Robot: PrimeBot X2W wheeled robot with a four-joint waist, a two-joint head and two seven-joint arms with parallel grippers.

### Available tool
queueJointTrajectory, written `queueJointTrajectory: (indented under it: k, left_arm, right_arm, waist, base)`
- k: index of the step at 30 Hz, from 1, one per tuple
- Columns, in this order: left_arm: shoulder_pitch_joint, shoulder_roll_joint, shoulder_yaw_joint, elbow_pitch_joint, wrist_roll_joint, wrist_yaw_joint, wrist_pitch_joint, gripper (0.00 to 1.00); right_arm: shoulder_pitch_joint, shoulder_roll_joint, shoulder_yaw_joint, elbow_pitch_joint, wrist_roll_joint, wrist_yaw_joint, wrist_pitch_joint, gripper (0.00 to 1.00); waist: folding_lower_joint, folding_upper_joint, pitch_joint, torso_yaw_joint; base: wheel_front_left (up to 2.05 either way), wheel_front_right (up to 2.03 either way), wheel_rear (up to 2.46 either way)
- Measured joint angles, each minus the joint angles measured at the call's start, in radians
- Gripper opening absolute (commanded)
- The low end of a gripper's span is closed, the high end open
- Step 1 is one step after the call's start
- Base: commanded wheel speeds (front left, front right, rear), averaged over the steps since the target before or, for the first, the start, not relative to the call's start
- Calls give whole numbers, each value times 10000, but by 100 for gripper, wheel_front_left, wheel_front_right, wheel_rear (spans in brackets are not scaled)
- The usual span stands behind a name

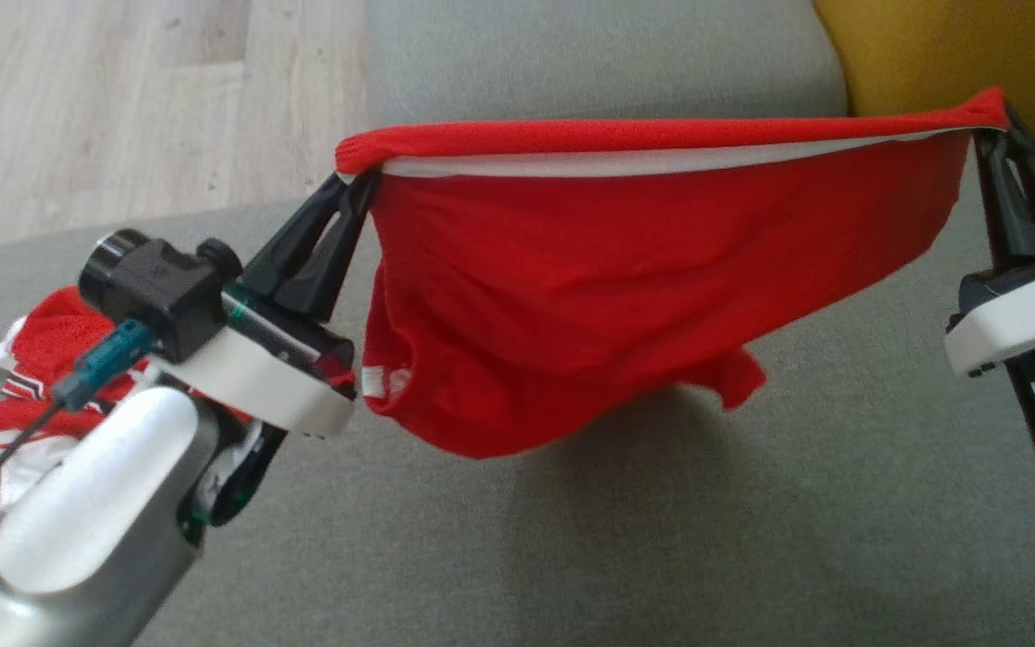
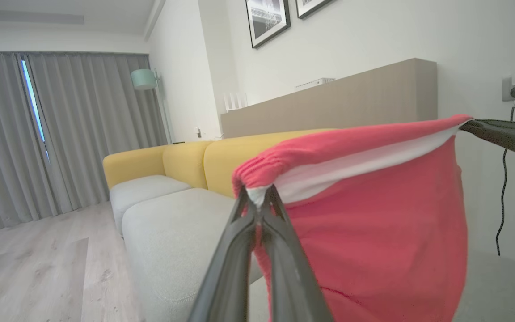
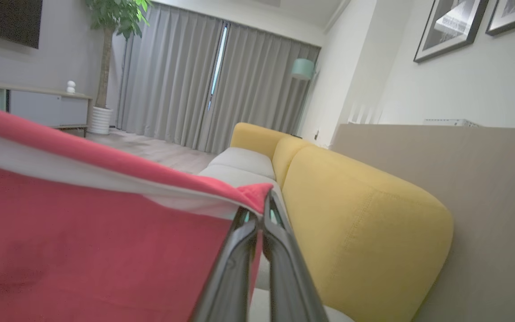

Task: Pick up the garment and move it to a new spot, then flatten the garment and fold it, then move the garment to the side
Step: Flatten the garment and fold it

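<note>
A red garment (image 1: pixel 625 279) with a white band along its top hem hangs stretched between my two grippers above the grey sofa seat (image 1: pixel 751 539). My left gripper (image 1: pixel 358 175) is shut on the garment's left top corner. At the far right, my right gripper (image 1: pixel 992 119) is shut on the other top corner. The cloth sags in the middle, its lower edge hanging just over the cushion. In the left wrist view my left gripper (image 2: pixel 257 197) pinches the gathered hem of the garment (image 2: pixel 373 232). My right gripper (image 3: pixel 262 210) likewise clamps the garment (image 3: pixel 96 250).
Another red and white garment (image 1: pixel 41 368) lies crumpled on the seat at the left, partly behind my left arm. A yellow backrest (image 1: pixel 949 54) rises at the far right. Wooden floor (image 1: pixel 122 117) lies beyond the cushion at the upper left.
</note>
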Motion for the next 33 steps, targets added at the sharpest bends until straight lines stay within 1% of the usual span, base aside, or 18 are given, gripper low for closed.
queueJointTrajectory:
  k: [2,4,6,9,13,17,20,24,27,28,33]
  left_arm:
    - [-95,104,21,40,0,-8,226,0]
    - [-343,194,23,274,8,-63,441,0]
    - [-793,171,42,570,-2,-276,564,0]
    - [-1914,-4,161,1442,0,-675,604,0]
    - [-3661,-493,255,2897,25,-1306,395,0]
    - [-5420,-1127,351,4213,330,-1622,-201,0]
    - [-6427,-1547,414,5045,464,-1755,-732,0]
    - [-6742,-1948,362,5992,537,-1870,-1308,0]
    - [-6506,-2157,-228,6671,694,-1893,-1517,0]
    - [-6357,-2224,-435,6824,813,-1965,-1580,0]
    - [-5248,-2591,-1053,7455,759,-1973,-1789,0]
  right_arm:
    - [-85,0,104,142,138,0,121,0]
    - [-561,-151,497,727,121,0,111,0]
    - [-1422,-219,625,1461,201,0,-15,0]
    - [-3221,-359,826,2790,232,0,-453,0]
    - [-5729,-376,1158,4777,221,2,-1243,0]
    - [-7814,-324,1007,6458,-140,2,-2272,0]
    - [-8869,-211,848,7474,-566,2,-3037,0]
    - [-9167,75,941,8654,-911,2,-3687,0]
    - [-8934,228,1143,9697,-993,2,-3800,0]
    - [-8797,234,1335,10048,-995,2,-3799,0]
    - [-7988,221,2474,11634,-894,2,-3591,0]
  waist:
    - [1,0,165,-70]
    - [1,0,384,-176]
    - [0,0,705,-272]
    - [4,0,1345,-370]
    - [5,0,2312,-471]
    - [6,-1,3253,-515]
    - [7,-1,3851,-500]
    - [5,-1,4431,-409]
    - [6,-1,4651,-277]
    - [3,-1,4689,-229]
    - [3,-1,4690,-63]
  base:
    - [0,0,0]
    - [0,0,0]
    - [0,0,0]
    - [0,0,0]
    - [0,0,0]
    - [0,0,0]
    - [0,0,0]
    - [0,0,0]
    - [0,0,0]
    - [0,0,0]
    - [0,0,0]
